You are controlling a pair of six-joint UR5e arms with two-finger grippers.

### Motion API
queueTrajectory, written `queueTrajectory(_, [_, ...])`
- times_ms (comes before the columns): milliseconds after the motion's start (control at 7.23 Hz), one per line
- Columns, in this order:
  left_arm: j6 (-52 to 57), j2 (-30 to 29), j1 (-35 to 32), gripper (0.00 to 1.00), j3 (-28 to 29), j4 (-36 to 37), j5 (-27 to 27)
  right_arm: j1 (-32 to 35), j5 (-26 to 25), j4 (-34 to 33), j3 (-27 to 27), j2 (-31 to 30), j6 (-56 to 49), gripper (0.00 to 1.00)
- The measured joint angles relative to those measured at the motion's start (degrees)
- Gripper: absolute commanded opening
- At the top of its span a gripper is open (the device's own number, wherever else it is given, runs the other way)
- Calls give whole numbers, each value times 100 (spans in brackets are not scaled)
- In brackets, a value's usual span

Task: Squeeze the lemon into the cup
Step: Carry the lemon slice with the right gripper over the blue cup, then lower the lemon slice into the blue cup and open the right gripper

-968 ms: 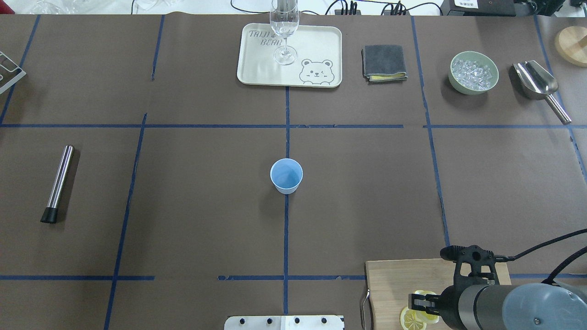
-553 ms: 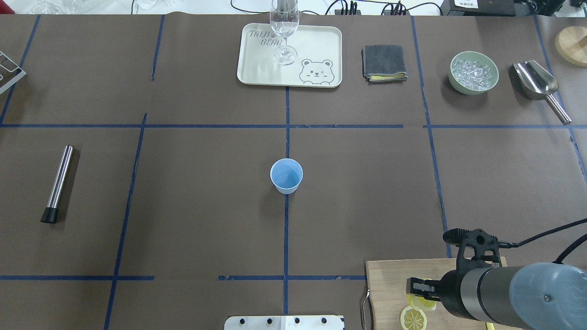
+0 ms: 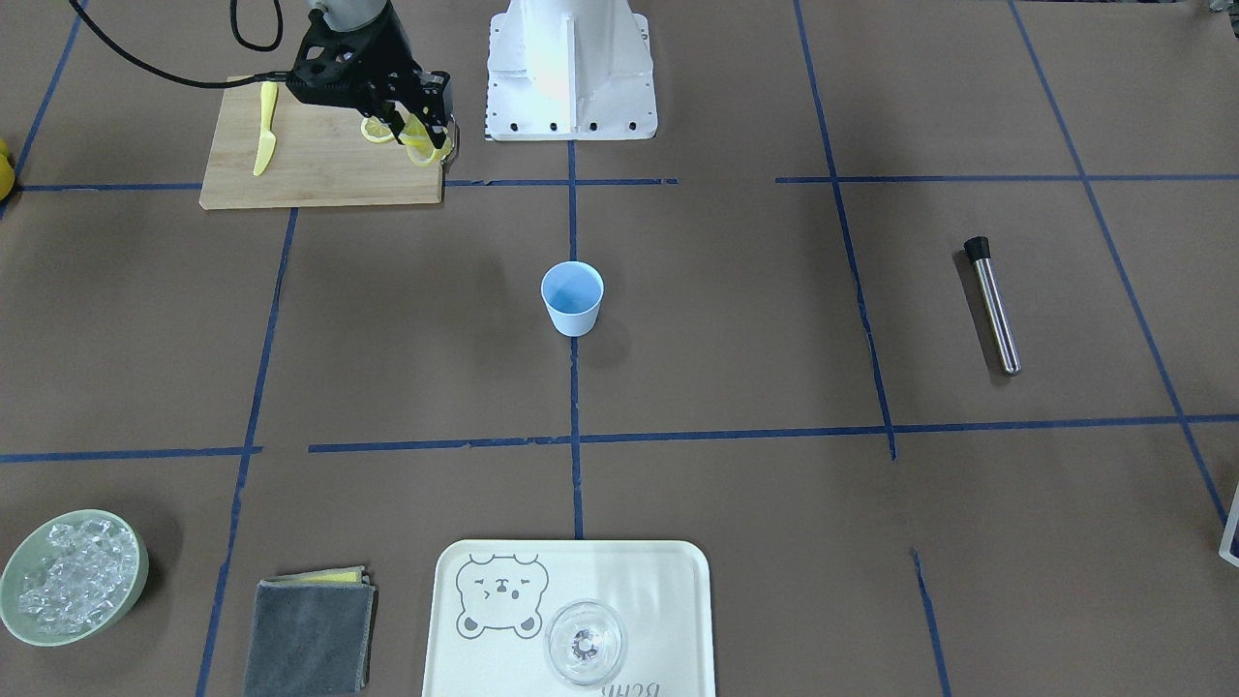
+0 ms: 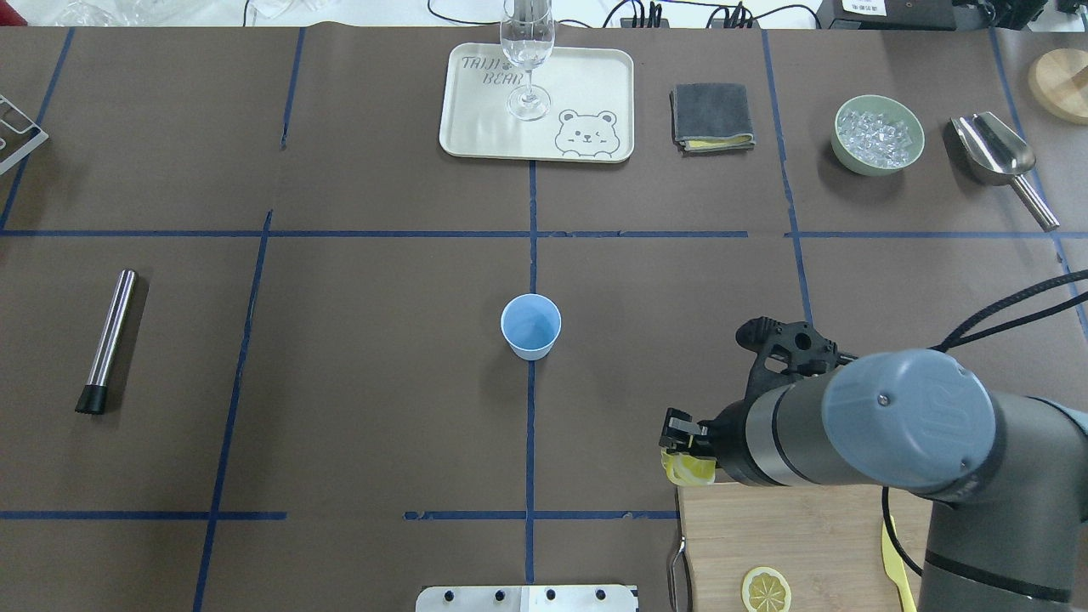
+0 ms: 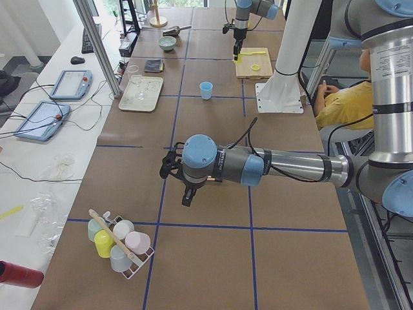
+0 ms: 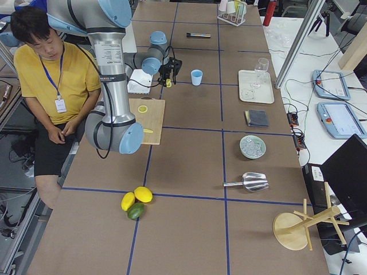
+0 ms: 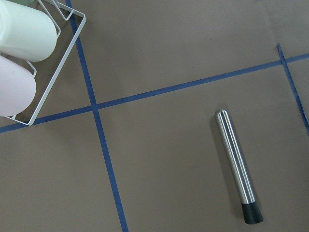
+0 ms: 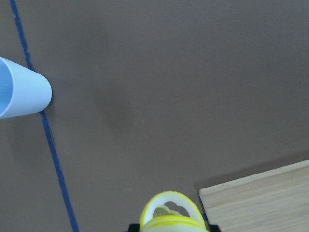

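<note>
The light-blue cup [image 4: 530, 325] stands upright at the table's middle; it also shows in the front-facing view [image 3: 572, 297] and at the left edge of the right wrist view [image 8: 19, 92]. My right gripper [image 4: 682, 450] is shut on a lemon slice [image 4: 688, 468], pinched and bent, held in the air over the far left corner of the cutting board [image 4: 790, 531], to the near right of the cup. The slice shows in the right wrist view [image 8: 170, 212]. A second slice [image 4: 766, 589] lies on the board. My left gripper [image 5: 187, 197] shows only in the left side view; it is empty, but I cannot tell whether it is open or shut.
A yellow knife [image 4: 894, 552] lies on the board. A steel muddler [image 4: 109, 338] lies at the left. At the back are a tray [image 4: 586, 76] with a clear glass [image 4: 527, 51], a grey cloth [image 4: 711, 116], a green ice bowl [image 4: 878, 134] and a scoop [image 4: 999, 157].
My right gripper has risen from the cutting board with a lemon slice and moved forward and left, nearer the cup. One slice stays on the board.
</note>
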Motion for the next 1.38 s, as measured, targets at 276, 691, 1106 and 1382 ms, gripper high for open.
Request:
queueTrajectory(276, [11,20,-3,100,0,0,-2,353,53,-131,-559,833,-10,53])
queueTrajectory(691, [19,55,-7,100,-17,-6,-8,778,167,-110,-1644,1944,48,54])
queueTrajectory(1106, [19,60,-21,100,-34,-9,-32,878,218,27,-2668,2717,116,54])
queueTrajectory(1382, [19,61,-28,100,-38,-9,-35,883,212,302,-3047,2805,129,55])
